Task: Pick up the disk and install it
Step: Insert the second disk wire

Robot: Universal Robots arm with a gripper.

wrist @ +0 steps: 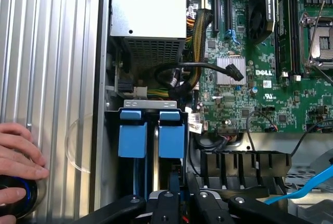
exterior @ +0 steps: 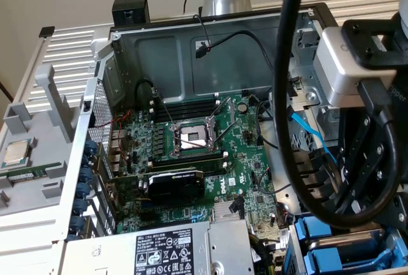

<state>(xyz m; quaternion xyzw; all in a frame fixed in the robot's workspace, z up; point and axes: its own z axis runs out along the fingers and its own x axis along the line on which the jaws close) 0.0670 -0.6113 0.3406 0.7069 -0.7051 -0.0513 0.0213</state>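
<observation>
Two blue carrier frames stand side by side in the drive cage point(wrist: 112, 130) at the case's corner. The disk point(wrist: 171, 140) is the one in line with my gripper point(wrist: 179, 197); I see it edge-on, with its blue frame running back between my fingers. My black fingers point(wrist: 165, 199) stand close together on that frame's rear edge. In the exterior view my gripper point(exterior: 360, 214) hangs low at the exterior view's right, just above the blue carriers point(exterior: 319, 230).
The open case holds the motherboard point(exterior: 204, 154), a graphics card point(exterior: 175, 182) and a grey power supply box point(exterior: 172, 252). A loose black cable connector point(wrist: 235, 71) lies near the cage. A person's hand point(wrist: 15, 154) rests on a blue-lit knob point(wrist: 15, 195) outside the case.
</observation>
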